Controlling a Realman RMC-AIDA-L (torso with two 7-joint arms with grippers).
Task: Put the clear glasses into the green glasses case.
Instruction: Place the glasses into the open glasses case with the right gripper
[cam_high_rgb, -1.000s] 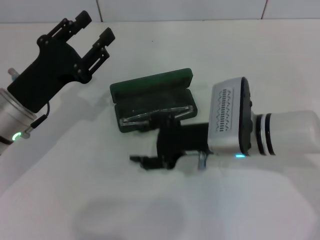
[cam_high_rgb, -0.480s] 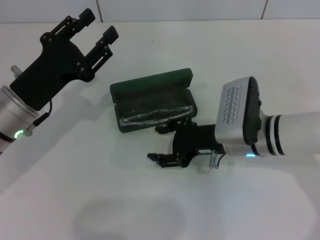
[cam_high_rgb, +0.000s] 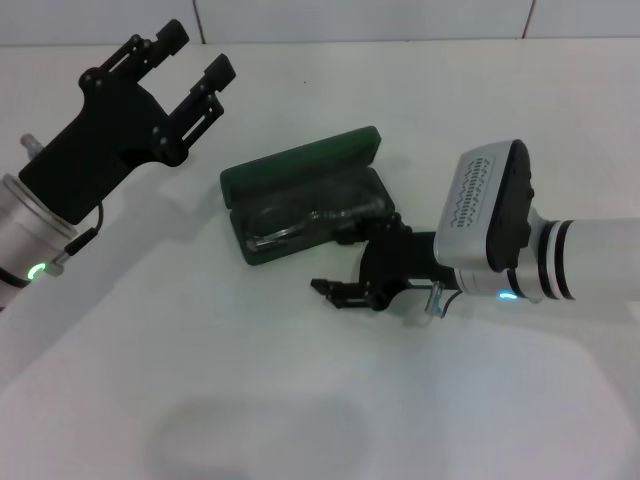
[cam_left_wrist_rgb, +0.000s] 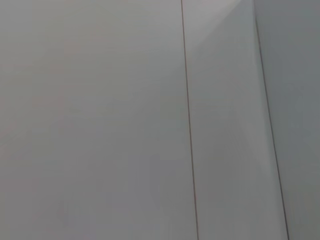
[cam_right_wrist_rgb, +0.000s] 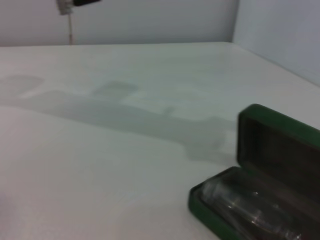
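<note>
The green glasses case (cam_high_rgb: 300, 166) lies open in the middle of the white table, lid tipped back. The clear glasses (cam_high_rgb: 305, 226) lie inside its dark base, folded. In the right wrist view the case (cam_right_wrist_rgb: 272, 150) fills the corner, with the glasses (cam_right_wrist_rgb: 245, 202) resting in its tray. My right gripper (cam_high_rgb: 352, 258) presses against the case's near right corner, open and holding nothing. My left gripper (cam_high_rgb: 199, 53) is raised at the far left, open and empty, well clear of the case.
The table (cam_high_rgb: 200, 380) is white and meets a pale tiled wall (cam_high_rgb: 360, 18) at the back. The left wrist view shows only that wall (cam_left_wrist_rgb: 100, 120).
The glasses went from lying across the case's front rim to lying down inside the base. My right gripper drew back to the right. The left arm barely moved.
</note>
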